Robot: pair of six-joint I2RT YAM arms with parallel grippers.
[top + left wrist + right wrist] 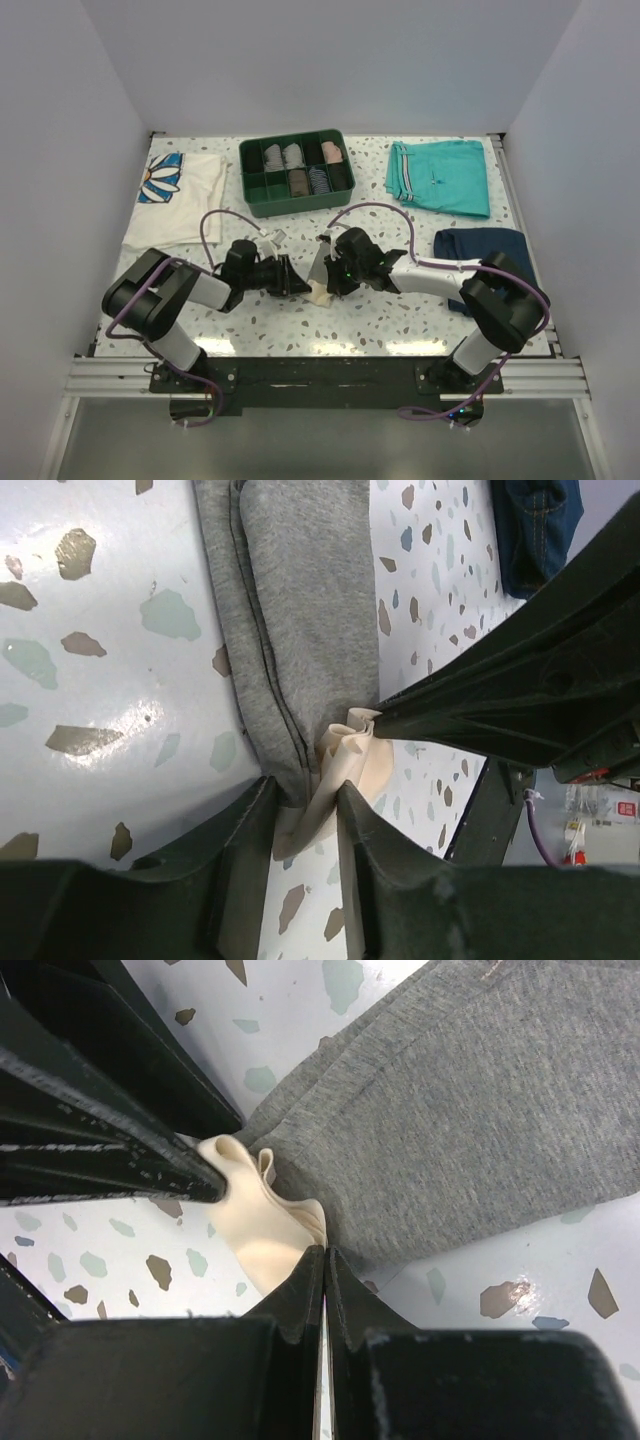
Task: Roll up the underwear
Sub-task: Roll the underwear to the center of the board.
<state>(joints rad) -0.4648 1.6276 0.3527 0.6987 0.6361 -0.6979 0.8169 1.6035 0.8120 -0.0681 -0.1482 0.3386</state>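
**Fig.** Mid-tabletop (100, 680), both arms nose to nose over the underwear (300, 600). L jaws pinch its cream end, cloth filling the gap betw. them. R jaws shut, nothing seen betw. them, tip touching the bunched cream fold from the opp. side.

**Step in hand (judged):** starting the roll at the cream end. To do it well:
- set the L pinch low & across the whole edge, not one layer
- turn that edge over onto the grey band & tuck tight before going on
- use the R tip to pin the fold so the cloth doesn't slide on the smooth top
- hold the roll square to the band, or it cones

**Orientation:** grey part lies flat as a folded band. In L wrist view the long axis runs top to bottom of frame, cream end at the jaws, far end out of frame. In top view it's mostly hidden by the arms, so heading there can't be told
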